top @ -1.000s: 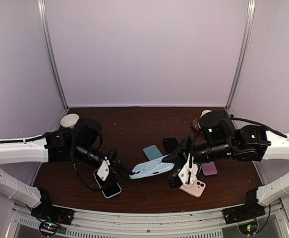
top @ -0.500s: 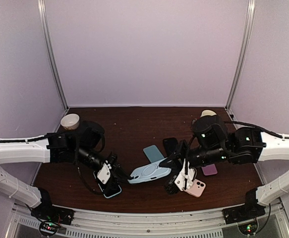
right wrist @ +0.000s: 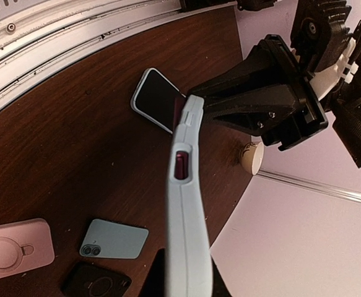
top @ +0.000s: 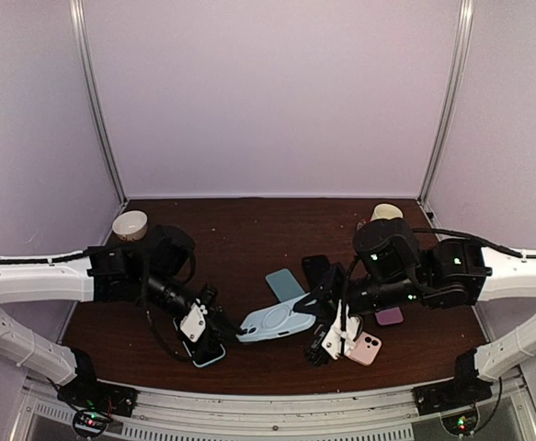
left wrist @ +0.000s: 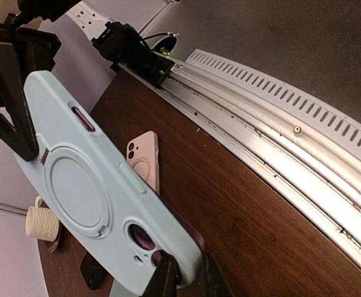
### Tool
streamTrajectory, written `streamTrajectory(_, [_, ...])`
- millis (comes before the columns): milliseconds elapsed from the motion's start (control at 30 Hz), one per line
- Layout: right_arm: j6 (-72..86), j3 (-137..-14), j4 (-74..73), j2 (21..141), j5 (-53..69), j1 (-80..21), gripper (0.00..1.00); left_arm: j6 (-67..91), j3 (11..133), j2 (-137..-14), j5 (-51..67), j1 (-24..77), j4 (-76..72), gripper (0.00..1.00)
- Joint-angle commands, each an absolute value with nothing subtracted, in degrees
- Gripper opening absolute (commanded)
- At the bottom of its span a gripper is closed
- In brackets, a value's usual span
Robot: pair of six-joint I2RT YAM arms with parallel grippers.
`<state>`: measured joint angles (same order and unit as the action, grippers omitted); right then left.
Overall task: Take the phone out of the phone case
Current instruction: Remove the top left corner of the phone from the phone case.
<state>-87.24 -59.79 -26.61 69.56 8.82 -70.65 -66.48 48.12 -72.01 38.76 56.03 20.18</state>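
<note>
The blue case [top: 277, 323], with the phone [left wrist: 142, 237] inside showing purple through the camera cutout, hangs above the table [top: 249, 239] just beside the pink phone [top: 364, 347], towards the left arm. The left gripper [top: 237, 327] pinches the case's end farther from the pink phone, and the right gripper [top: 315, 310] clamps the nearer end.

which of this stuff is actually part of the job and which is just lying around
Job:
pale blue silicone phone case, held aloft
purplish phone showing through its camera hole
left pincer and right pincer, each shut on one end

Lying about:
pink ringed phone case
grey-blue phone, back up
black phone case
dark-screened phone, face up
cream cup
</note>
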Motion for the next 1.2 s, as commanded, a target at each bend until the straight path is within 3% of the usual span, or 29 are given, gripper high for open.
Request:
streamTrajectory(0, [-90.51, -57.86, -33.25, 70.4, 6.83, -71.64, 0.0, -64.96, 51.15, -71.27, 41.36, 54.62, 15.82, 0.0])
streamTrajectory(800, [-88.43, -55.01, -30.52, 69.13, 6.31, -72.43, 0.0, -61.29, 49.33, -67.46, 42.24, 49.51, 9.03, 0.0])
streamTrajectory(967, [-83.55, -53.44, -25.84, 65.65, 6.76, -72.47, 0.0, -61.45, 47.32, -65.76, 39.61, 48.6, 5.11, 0.13])
streamTrajectory(1167, [-79.57, -51.5, -22.2, 61.53, 4.59, -71.52, 0.0, -58.75, 47.24, -64.18, 38.02, 47.35, 2.9, 0.4])
